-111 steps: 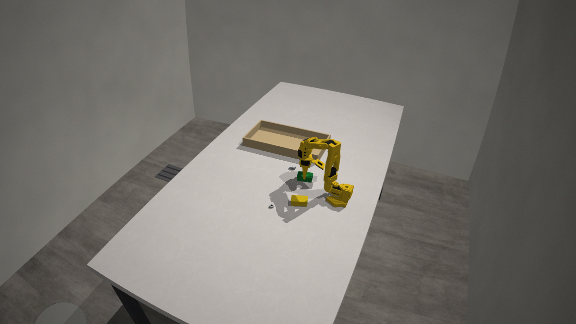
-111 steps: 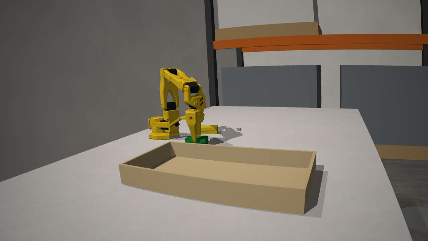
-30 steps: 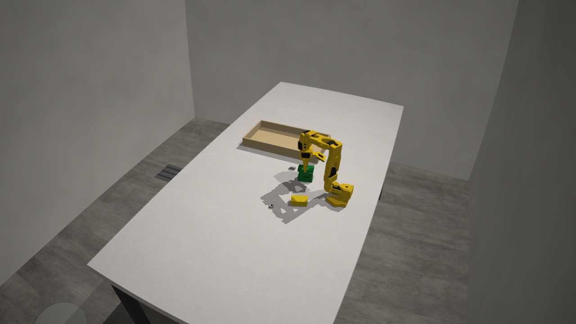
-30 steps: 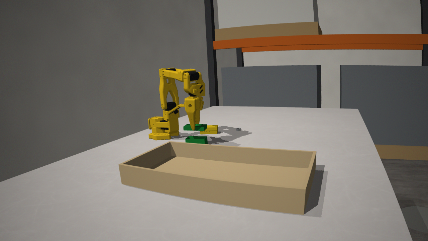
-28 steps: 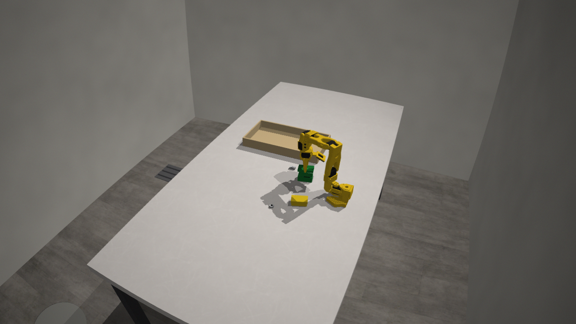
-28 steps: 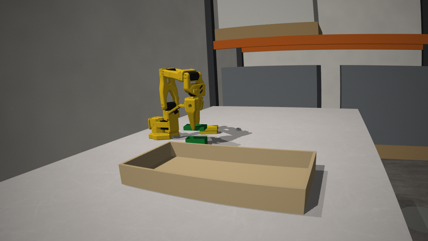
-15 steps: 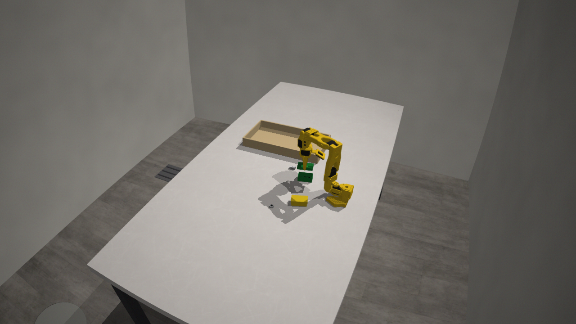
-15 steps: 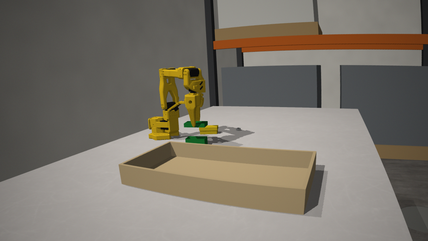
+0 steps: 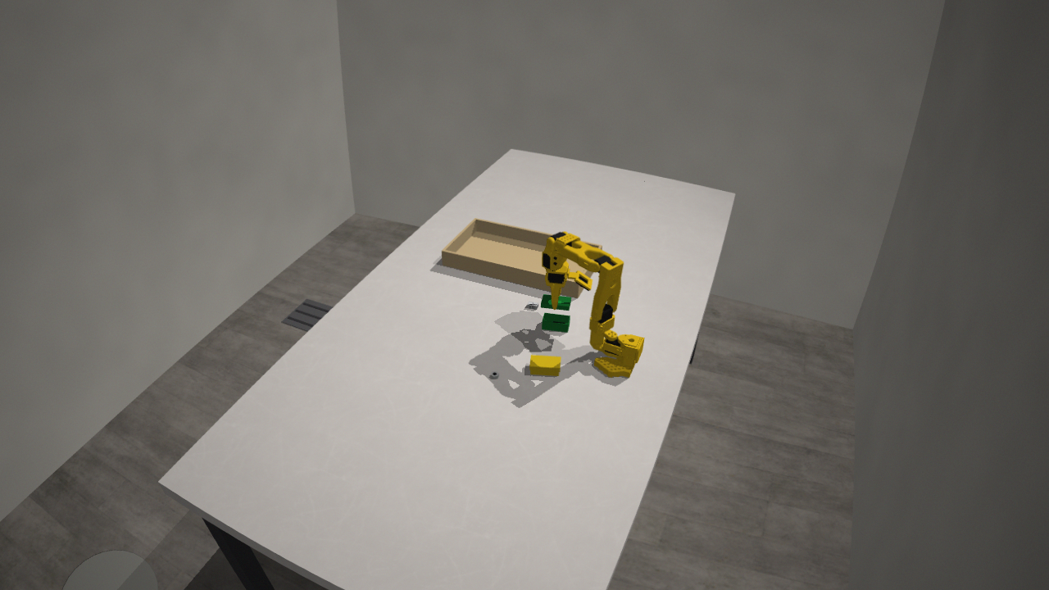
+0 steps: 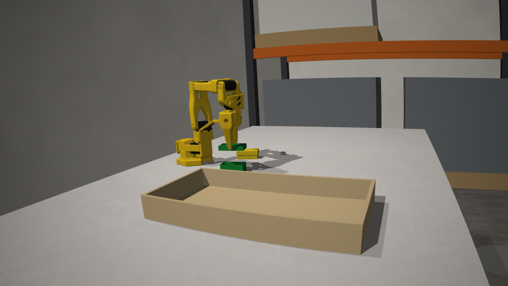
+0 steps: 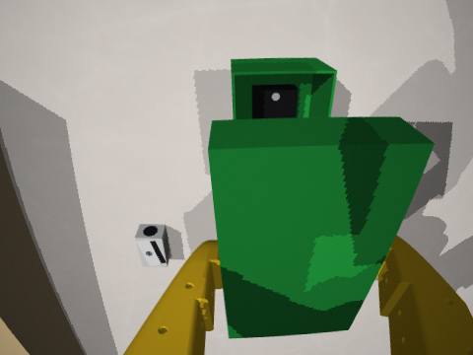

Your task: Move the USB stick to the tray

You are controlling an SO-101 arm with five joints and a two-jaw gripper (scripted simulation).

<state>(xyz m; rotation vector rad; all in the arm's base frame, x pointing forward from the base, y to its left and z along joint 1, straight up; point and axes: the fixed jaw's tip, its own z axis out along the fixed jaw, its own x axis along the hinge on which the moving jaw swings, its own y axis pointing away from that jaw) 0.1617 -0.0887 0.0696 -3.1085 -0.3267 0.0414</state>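
My gripper [image 9: 555, 297] is shut on the green lid [image 9: 559, 301] and holds it in the air, clear of the base. The open green base [image 9: 556, 324] stands on the table straight below it. In the wrist view the lid [image 11: 309, 224] fills the middle between my yellow fingers, and the base [image 11: 283, 82] shows beyond it with a black USB stick [image 11: 275, 101] inside. From the exterior view the lid [image 10: 231, 146] hangs at my fingertips [image 10: 229, 145] above the base [image 10: 233, 165]. The tan tray [image 9: 506, 252] [image 10: 262, 204] lies just beyond and looks empty.
A closed yellow box [image 9: 545, 365] sits near the arm's foot [image 9: 619, 356]. A small white and grey object [image 11: 153, 245] lies on the table left of the base. A small grey ring [image 9: 494, 375] lies further out.
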